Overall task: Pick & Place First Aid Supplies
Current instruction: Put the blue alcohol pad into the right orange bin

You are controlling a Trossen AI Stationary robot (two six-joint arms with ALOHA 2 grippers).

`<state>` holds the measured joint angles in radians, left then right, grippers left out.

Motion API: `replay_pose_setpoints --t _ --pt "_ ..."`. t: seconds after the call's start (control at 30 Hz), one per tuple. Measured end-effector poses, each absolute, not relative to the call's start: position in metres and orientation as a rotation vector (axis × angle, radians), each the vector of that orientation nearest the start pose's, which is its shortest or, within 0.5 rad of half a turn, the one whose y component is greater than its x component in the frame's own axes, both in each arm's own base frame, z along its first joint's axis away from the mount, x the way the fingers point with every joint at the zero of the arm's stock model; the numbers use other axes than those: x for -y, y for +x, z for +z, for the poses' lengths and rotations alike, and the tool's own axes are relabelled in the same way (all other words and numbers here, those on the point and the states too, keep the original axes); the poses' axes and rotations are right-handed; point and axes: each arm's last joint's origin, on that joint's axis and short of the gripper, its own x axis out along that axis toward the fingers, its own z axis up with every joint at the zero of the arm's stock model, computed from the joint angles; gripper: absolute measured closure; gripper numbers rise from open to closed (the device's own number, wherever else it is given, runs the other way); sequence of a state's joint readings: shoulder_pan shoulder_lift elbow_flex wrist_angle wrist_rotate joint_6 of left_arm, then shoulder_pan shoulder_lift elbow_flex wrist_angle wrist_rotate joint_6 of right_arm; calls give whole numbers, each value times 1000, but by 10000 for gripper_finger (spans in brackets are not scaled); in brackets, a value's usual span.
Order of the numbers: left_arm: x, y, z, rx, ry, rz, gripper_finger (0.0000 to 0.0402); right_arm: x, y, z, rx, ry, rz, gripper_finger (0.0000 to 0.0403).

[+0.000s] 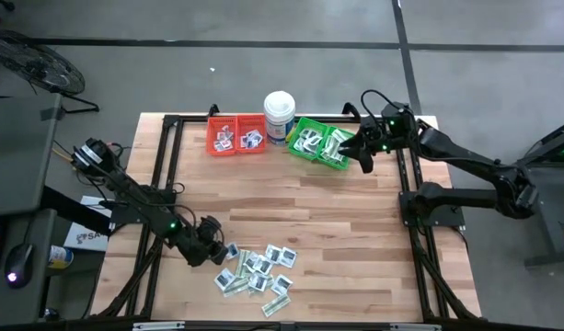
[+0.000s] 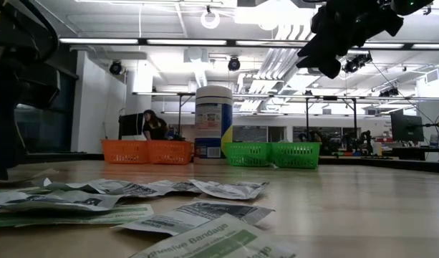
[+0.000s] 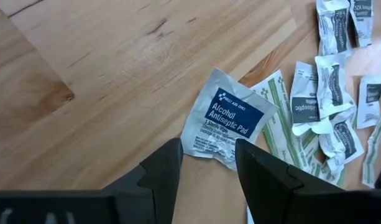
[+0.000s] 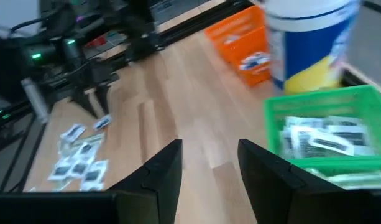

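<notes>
The first aid supplies [image 1: 258,271] lie in a loose pile of flat packets on the wooden table near its front edge; in the low view the packets [image 2: 133,197] rest flat. My left gripper [image 1: 217,252] stands open at the pile's left edge, slanting down. A blue-and-white alcohol pad packet [image 3: 224,118] lies flat on the wood just ahead of the left gripper [image 3: 207,144], its near edge between the fingertips; whether they touch it, I cannot tell. My right gripper [image 1: 362,158] hangs open and empty above the green bins [image 1: 320,144], also seen high in the low view [image 2: 334,61].
Two orange bins [image 1: 235,135] with a few packets stand at the far edge. A tall white tub [image 1: 280,115] stands between them and the green bins, which hold packets [image 4: 321,140]. Bare wood lies across the table's middle [image 1: 300,211]. A black frame runs along the table's sides [image 1: 162,175].
</notes>
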<state>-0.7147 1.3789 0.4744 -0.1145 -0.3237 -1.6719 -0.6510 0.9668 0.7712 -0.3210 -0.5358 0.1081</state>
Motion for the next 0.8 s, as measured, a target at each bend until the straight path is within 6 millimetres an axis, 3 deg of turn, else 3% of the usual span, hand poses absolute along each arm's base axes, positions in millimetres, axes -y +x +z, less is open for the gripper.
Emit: replay_pose_setpoints --t 0.1,0.23,0.33,0.47,0.8 --pt "136 170 122 -914 -1000 454 246 98 178 286 -436 386 -40 254" --pt "135 170 117 -924 -977 475 246 70 204 281 -470 408 114 254" --pt "135 170 116 -924 -970 481 246 51 231 269 -508 499 89 254" --pt "135 170 116 -927 -955 473 246 33 257 255 -514 493 145 254" --pt "136 174 153 -974 -714 516 246 29 266 245 -534 482 167 254"
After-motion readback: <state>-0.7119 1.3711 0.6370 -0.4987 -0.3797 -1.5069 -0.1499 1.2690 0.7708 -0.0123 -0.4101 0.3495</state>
